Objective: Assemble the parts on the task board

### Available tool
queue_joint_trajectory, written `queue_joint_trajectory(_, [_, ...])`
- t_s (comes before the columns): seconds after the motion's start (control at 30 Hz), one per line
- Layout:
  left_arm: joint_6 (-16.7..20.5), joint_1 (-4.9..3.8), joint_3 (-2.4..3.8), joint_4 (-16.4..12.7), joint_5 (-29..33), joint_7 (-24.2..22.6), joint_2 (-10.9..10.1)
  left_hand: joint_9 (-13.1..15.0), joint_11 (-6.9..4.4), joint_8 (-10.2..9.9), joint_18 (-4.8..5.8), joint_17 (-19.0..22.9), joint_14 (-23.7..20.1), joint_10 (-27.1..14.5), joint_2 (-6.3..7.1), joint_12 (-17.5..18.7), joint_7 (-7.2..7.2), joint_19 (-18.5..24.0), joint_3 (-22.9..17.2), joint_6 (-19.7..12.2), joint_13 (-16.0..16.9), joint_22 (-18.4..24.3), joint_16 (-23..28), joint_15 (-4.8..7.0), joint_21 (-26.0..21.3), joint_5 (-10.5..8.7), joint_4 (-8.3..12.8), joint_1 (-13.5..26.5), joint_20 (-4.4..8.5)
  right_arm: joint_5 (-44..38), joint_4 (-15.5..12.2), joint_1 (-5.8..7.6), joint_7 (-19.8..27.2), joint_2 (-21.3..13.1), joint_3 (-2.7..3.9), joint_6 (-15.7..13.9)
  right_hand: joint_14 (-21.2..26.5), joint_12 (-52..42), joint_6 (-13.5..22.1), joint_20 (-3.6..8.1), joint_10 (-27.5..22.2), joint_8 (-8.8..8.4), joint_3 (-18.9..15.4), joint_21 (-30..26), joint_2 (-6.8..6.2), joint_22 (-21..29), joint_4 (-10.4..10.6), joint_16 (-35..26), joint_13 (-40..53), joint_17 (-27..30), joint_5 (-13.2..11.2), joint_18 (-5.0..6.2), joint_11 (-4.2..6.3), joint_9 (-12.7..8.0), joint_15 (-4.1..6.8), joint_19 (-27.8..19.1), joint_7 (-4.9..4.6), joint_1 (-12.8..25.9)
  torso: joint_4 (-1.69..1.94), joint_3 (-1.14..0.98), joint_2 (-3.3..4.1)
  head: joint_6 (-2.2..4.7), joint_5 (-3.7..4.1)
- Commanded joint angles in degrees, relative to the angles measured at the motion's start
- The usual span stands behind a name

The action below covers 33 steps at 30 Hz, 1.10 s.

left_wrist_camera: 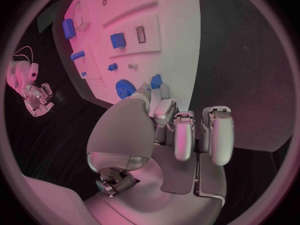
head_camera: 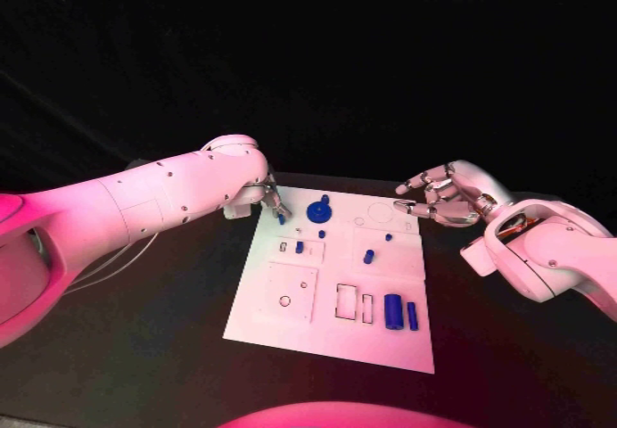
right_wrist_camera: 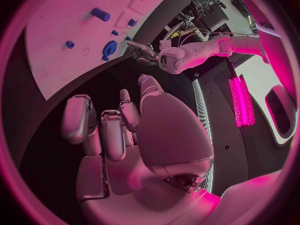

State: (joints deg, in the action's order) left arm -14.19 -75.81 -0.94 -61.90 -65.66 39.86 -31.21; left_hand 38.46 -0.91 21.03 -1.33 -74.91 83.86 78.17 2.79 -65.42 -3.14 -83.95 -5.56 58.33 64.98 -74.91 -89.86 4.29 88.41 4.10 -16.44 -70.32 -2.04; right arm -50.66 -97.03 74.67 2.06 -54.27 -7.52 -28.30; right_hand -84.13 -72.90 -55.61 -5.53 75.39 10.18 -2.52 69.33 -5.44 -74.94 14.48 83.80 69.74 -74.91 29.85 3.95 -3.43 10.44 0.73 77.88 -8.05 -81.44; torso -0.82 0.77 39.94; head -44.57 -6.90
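The white task board lies in the middle of the black table. A blue gear sits near its far edge, with small blue pegs further in and two blue cylinders near the front right. My left hand hovers at the board's far left corner and pinches a small blue part between thumb and fingertip, just left of the gear. The left wrist view shows that part at the fingertips beside the gear. My right hand hangs off the board's far right corner, fingers loosely bent, holding nothing.
The board has several empty recesses, including rectangular slots near the front and a round outline at the far right. Bare black table surrounds the board on all sides.
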Motion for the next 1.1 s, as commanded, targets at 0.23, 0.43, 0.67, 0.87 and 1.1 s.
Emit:
queue_joint_trajectory(0.23, [-1.02,0.01,0.01,0.04,1.31,-0.88,0.18,-0.73,-0.21,-1.01,0.45,-15.09,6.14,-0.61,-1.6,0.46,0.19,-3.57,-4.19,0.0,-0.32,-11.68,-0.14,-0.04,-0.14,0.32,1.12,-5.47,-0.24,-0.47,0.0,-0.04,0.36,0.07,0.0,0.64,-3.14,0.27,0.14,0.36,-0.06,0.18,0.14,-0.34,-0.03,-0.82,0.34,-0.34,0.0,-3.98,0.22,0.97,0.39,0.06,0.32,0.11,0.15,0.45,0.0,0.0,-0.02,-0.16,-0.02])
queue_joint_trajectory(0.43, [-1.54,0.01,0.0,-0.03,3.05,-1.15,0.01,-1.15,-0.31,-1.39,0.44,-15.09,6.14,-0.78,-2.66,0.89,0.18,-3.54,-11.36,-0.09,-0.68,-11.67,-0.14,0.03,-0.18,0.18,3.01,-10.3,-0.09,-0.47,0.0,-0.04,0.38,0.06,0.0,0.64,-3.14,0.27,0.14,0.36,-0.06,0.18,0.14,-0.34,-0.03,-0.82,0.34,-0.34,0.0,-3.98,0.22,0.97,0.39,0.06,0.32,0.11,0.15,0.45,0.0,0.01,-0.01,-0.27,0.0])
queue_joint_trajectory(0.67, [-1.23,0.01,0.0,-0.08,3.91,-1.11,-0.18,-0.92,-0.26,-1.05,0.46,-15.09,6.14,-0.55,-1.34,0.87,0.19,-3.59,-15.68,0.08,-0.74,-11.77,-0.14,-0.12,-0.15,-0.21,2.83,-9.72,-0.13,-0.47,-0.01,-0.04,0.42,0.04,0.0,0.57,-3.14,0.27,0.14,0.36,-0.06,0.18,0.14,-0.34,-0.03,-0.82,0.34,-0.34,0.0,-3.98,0.22,0.97,0.39,0.06,0.32,0.11,0.15,0.45,0.03,0.02,-0.01,-0.21,0.02])
queue_joint_trajectory(0.87, [-0.21,0.02,0.0,-0.33,4.29,-1.54,-0.46,-0.37,-0.18,-0.46,0.5,-15.09,6.14,-0.33,-0.51,0.8,0.12,-3.68,-20.57,-0.01,-0.74,-11.92,-0.14,-0.16,-0.09,-0.67,3.94,-9.73,-0.15,-0.47,-0.01,-0.04,0.47,0.03,0.0,0.47,-3.13,0.16,0.14,0.37,0.05,0.21,0.17,-0.36,-0.01,-0.82,0.36,-0.39,0.12,-3.93,0.24,0.97,0.4,0.08,0.34,0.14,0.16,0.45,0.0,0.0,-0.01,-0.27,-0.11])
queue_joint_trajectory(1.1, [2.08,0.02,0.02,-2.54,7.9,-2.21,-2.02,0.95,-0.24,0.63,0.58,-15.09,6.14,-0.01,1.78,0.66,0.14,-3.91,-25.84,-0.36,-0.69,-12.25,-0.14,-0.13,0.07,-0.9,5.57,-8.92,-0.12,-0.47,-0.03,-0.04,0.53,-0.05,0.0,0.38,-3.13,0.16,0.14,0.37,0.05,0.21,0.17,-0.36,-0.01,-0.82,0.36,-0.39,0.12,-3.93,0.24,0.97,0.4,0.08,0.34,0.14,0.16,0.45,0.1,0.03,-0.04,-0.32,-0.05])
